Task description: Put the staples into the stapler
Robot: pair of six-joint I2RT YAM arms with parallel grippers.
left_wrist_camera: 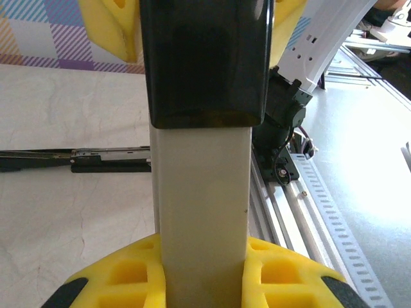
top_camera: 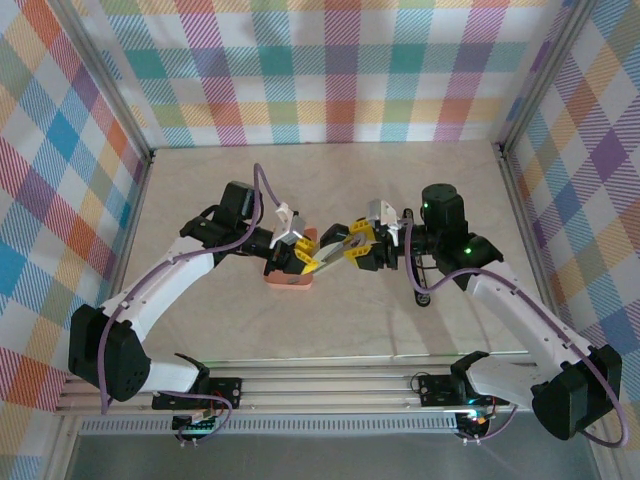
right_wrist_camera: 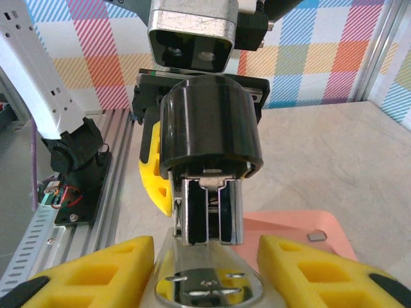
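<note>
- Left jaws gripped the stapler (left_wrist_camera: 202, 192) by its beige body.
- Right jaws straddled its front end; whether they pinched it, I cannot tell.
- One staple strip (right_wrist_camera: 316, 236) lay on the pink tray (right_wrist_camera: 286, 224), at four o'clock from the stapler's head, outside those jaws.

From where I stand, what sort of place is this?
Probably a robotics lab test booth: colourful plaid fabric walls, a pale tabletop, and a slotted aluminium rail carrying two white robot arms.
</note>
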